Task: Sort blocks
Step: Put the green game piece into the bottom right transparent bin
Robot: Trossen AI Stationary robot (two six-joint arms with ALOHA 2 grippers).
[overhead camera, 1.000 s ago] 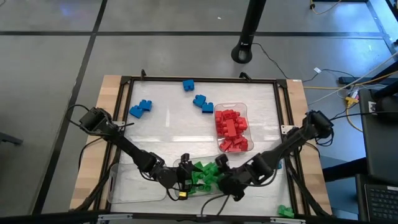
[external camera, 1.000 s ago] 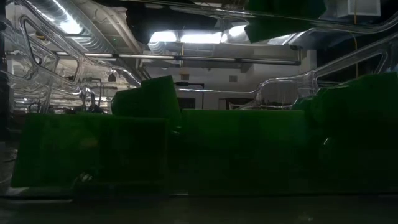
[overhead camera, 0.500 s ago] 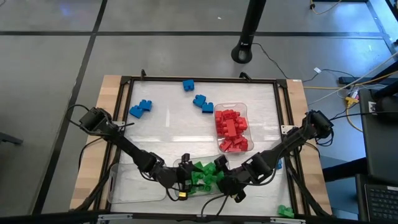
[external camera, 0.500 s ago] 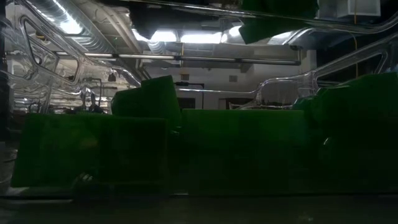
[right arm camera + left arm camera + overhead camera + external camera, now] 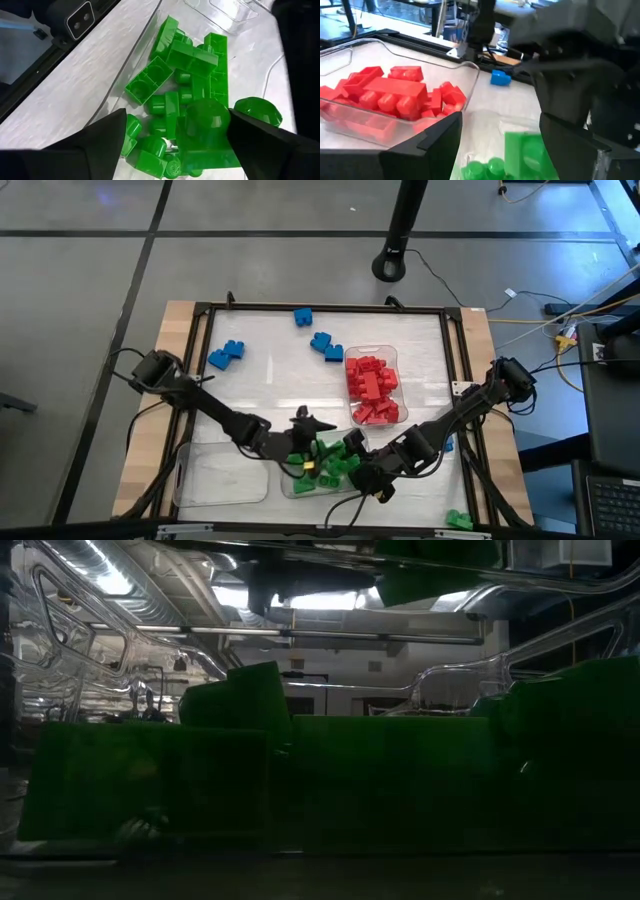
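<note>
Green blocks (image 5: 325, 465) lie heaped in a clear tray (image 5: 300, 490) near the table's front edge; the heap (image 5: 185, 100) fills the right wrist view. Red blocks (image 5: 372, 385) fill a second clear tray (image 5: 372, 352) behind it. Loose blue blocks (image 5: 226, 355) lie at the far left, with one more (image 5: 301, 316) and another (image 5: 326, 346) farther back. My left gripper (image 5: 310, 422) stands open and empty over the far side of the green heap, facing the red tray (image 5: 465, 67). My right gripper (image 5: 180, 135) hangs open above the green heap, a green block between its fingers.
A third clear tray (image 5: 215, 480) sits at the front left. One green block (image 5: 460, 519) lies at the front right corner and a blue one (image 5: 500, 78) by the right frame rail. A black frame (image 5: 320, 308) borders the white mat. The low view shows only green blocks (image 5: 380, 780) close up.
My left gripper has swung from the front-left side of the green heap toward the far edge and the red tray, rolling a little as it went, still open and empty. My right arm has stayed over the heap.
</note>
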